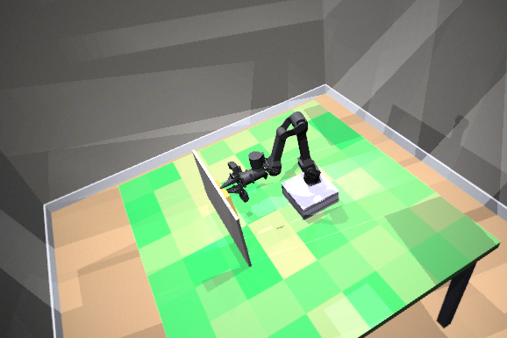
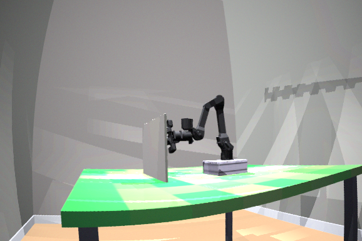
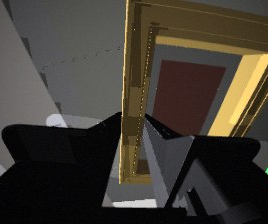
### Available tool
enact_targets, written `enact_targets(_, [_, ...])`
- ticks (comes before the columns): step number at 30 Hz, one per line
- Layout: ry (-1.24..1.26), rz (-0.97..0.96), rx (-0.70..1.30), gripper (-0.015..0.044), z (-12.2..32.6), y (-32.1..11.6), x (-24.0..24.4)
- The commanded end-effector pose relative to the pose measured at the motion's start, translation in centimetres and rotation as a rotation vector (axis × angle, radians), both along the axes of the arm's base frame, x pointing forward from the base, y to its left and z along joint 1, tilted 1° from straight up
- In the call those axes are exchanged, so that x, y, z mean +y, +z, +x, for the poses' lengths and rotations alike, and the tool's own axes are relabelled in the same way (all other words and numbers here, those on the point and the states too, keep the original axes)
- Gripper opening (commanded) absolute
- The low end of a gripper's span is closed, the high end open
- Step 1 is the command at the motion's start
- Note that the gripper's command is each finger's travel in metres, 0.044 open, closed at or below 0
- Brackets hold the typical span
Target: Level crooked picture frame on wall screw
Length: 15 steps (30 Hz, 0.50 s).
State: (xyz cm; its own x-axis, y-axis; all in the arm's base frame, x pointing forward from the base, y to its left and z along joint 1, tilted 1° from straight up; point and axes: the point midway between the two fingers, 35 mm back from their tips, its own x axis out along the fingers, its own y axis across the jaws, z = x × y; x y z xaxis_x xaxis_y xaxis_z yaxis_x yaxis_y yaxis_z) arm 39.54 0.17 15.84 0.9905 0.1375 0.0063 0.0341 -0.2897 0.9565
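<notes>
A table with a green and pale yellow patchwork top [image 1: 351, 238] [image 2: 200, 191] fills most of the near scene. On its left half stands a thin grey upright panel [image 1: 219, 203] [image 2: 154, 149], its face turned right toward the arm. The black arm [image 1: 277, 150] [image 2: 220, 123] comes next in size, bent high in the middle and reaching left to the panel. Under it, right of the panel, sits a pale box-shaped base [image 1: 303, 212] [image 2: 233, 167]. The gold picture frame [image 1: 227, 196] [image 3: 134, 100] is on the panel's right-hand side, around a grey border and a dark red rectangle [image 3: 187, 95]. Smallest, the gripper [image 1: 224, 188] [image 3: 132, 116] has its fingers clamped on one long side bar of the frame; the exterior view hides that grip behind the panel.
</notes>
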Motion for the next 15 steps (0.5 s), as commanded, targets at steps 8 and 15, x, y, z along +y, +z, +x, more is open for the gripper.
enact_targets(8, [0.000, 0.003, -0.011, 0.0000, 0.00, 0.08, 0.04])
enact_targets(15, [0.000, 0.003, -0.011, 0.0000, 0.00, -0.14, 0.13])
